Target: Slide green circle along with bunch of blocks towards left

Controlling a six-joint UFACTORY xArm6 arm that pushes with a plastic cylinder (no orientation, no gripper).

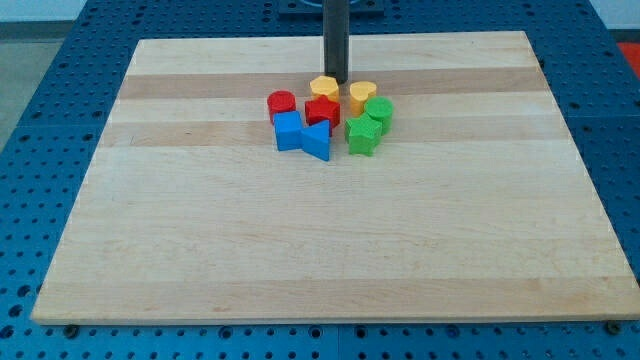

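The green circle (380,110) stands at the right side of a tight bunch of blocks on the wooden board (330,240). A green star (363,134) lies just below it. A yellow block (362,96) sits above-left of the circle, and another yellow block (324,88) lies further left. A red star (322,111) is in the middle, a red round block (282,104) at the left. A blue block (288,131) and a blue triangle (317,140) lie at the bottom left. My tip (335,80) is at the top of the bunch, between the two yellow blocks.
The board's top edge (330,38) runs behind the rod. A blue perforated table (50,90) surrounds the board.
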